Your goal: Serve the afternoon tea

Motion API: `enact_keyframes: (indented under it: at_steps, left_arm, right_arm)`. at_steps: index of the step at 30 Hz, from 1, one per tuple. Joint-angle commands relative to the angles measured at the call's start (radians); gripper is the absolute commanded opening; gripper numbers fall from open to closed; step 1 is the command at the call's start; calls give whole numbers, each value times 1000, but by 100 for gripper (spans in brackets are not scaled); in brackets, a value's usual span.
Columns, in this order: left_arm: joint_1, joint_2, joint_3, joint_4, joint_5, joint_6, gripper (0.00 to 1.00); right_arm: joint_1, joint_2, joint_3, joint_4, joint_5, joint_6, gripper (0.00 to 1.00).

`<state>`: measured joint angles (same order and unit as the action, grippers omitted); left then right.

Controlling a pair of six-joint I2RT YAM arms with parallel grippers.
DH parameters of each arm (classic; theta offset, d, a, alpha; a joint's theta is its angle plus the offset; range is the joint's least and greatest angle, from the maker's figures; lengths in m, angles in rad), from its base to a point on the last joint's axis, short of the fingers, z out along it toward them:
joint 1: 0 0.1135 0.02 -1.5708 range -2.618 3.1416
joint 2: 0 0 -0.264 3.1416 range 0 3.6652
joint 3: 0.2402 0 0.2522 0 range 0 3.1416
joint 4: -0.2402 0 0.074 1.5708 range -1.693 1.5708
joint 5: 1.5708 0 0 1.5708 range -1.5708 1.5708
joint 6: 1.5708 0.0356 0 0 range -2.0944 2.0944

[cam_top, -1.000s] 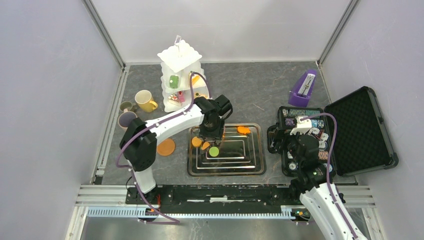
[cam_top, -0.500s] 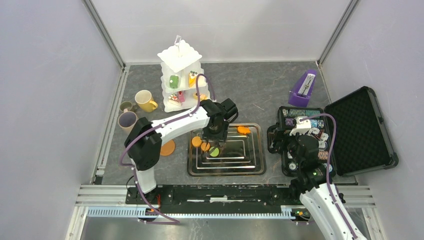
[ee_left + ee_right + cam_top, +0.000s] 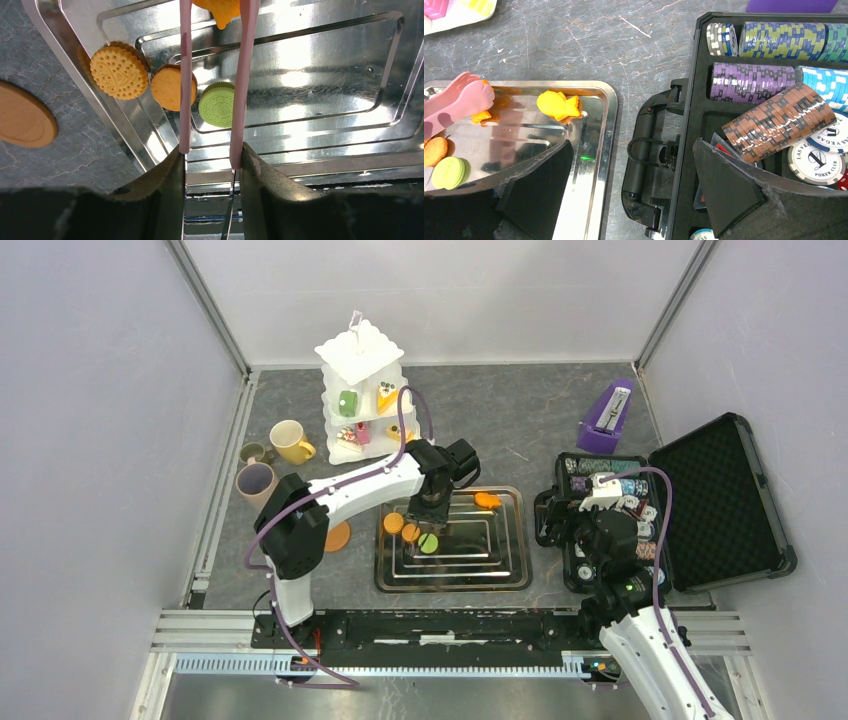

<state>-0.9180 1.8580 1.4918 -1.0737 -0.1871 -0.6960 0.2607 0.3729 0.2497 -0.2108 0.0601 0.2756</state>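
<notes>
Left wrist camera gave me the left gripper (image 3: pixel 214 4) first: its pink fingers (image 3: pixel 185 75) stood part-closed around an orange fish-shaped biscuit (image 3: pixel 225 12), holding it at their tips. Below, between the fingers, lay a green biscuit (image 3: pixel 217 104), with a plain orange biscuit (image 3: pixel 169 90) and a dotted orange biscuit (image 3: pixel 119 72) beside it, all in the steel tray (image 3: pixel 320 150). Another fish-shaped biscuit (image 3: pixel 558 106) lay at the tray's far edge. Farther back stood the white three-tier stand (image 3: pixel 360 352) holding small cakes (image 3: pixel 347 402), with the yellow mug (image 3: pixel 291 442), small green mug (image 3: pixel 254 452) and beige-lilac mug (image 3: pixel 254 480) to its left. My right gripper (image 3: pixel 631 170) hung wide open and empty over the poker chip case (image 3: pixel 698 30).
</notes>
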Motion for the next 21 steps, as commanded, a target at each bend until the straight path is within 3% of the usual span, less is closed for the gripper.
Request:
enact_keyframes:
  at_steps: [1, 4, 10, 13, 21]
  left_arm:
    - [-21, -63, 62, -9, -29, -20, 31]
    - [-35, -121, 121, -32, -5, 14, 28]
    - [4, -248, 381, -189, -170, 113, 29]
    - [93, -300, 496, -217, -191, 187, 30]
    - [439, -355, 575, -189, 13, 321, 31]
  right_arm:
    - [-1, -9, -3, 20, -3, 0, 98]
    - [-2, -7, -2, 20, -2, 0, 98]
    - [-2, 3, -2, 24, -1, 0, 98]
    - [-2, 9, 1, 25, -2, 1, 98]
    - [-1, 10, 9, 15, 9, 3, 98]
